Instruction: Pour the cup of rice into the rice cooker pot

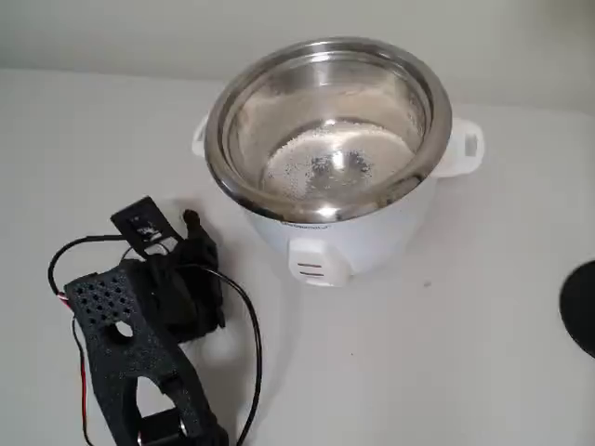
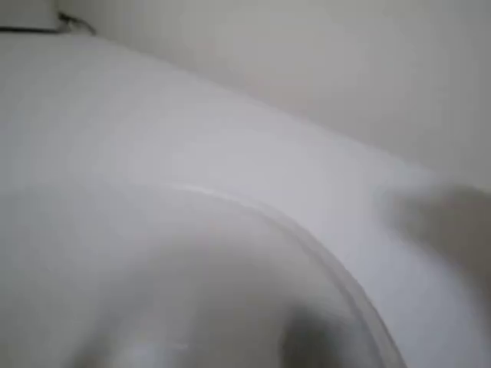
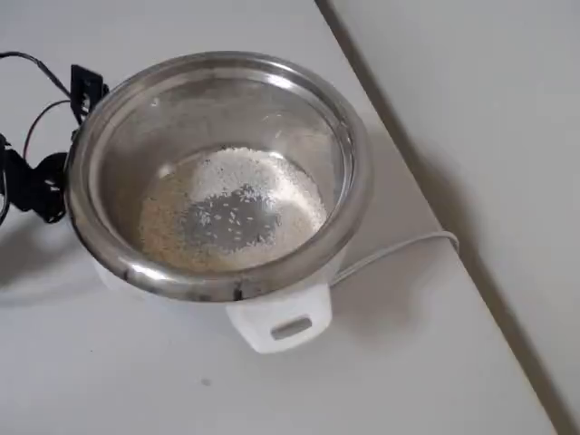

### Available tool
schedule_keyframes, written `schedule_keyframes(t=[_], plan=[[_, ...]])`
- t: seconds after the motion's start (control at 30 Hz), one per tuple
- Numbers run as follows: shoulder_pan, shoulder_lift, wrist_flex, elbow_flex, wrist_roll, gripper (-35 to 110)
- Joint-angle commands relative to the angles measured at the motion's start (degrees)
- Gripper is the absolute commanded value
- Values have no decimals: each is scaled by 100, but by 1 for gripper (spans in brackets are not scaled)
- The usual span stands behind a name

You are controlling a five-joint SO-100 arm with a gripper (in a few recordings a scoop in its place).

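1. One arm is working at the table [image 1: 483, 279], and its gripper [image 1: 191, 243] is sitting at the left of the fixed view, just beside the rice cooker pot [image 1: 327, 190] and left of it.
2. Rice [image 3: 231, 213] is lying spread across the bottom of the pot in the overhead view, thin at the middle where steel is showing through.
3. Close to the wrist camera, a blurred, pale curved rim is showing that I am judging to be the cup [image 2: 253, 307]; whether the fingers are clamped on it, or standing apart, I cannot tell from any view.
4. Judging by the rice lying in the pot, the pour is looking done, so the coming move is probably turning on the cup going down onto bare table left of the cooker.
5. Faint grey lettering is showing on the cooker's white body above the front switch [image 1: 310, 269], too small to read.
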Motion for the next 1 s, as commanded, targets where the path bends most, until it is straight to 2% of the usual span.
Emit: schedule_keyframes(t=[0.0,0.23,0.4,0.63,0.77,0.97], plan=[[70,694,105,53,290,59],[114,2188,510,765,738,59],[308,2153,606,360,773,58],[246,2988,475,1072,958,58],[246,4201,1266,1213,1160,57],[519,6469,3454,1239,1758,55]])
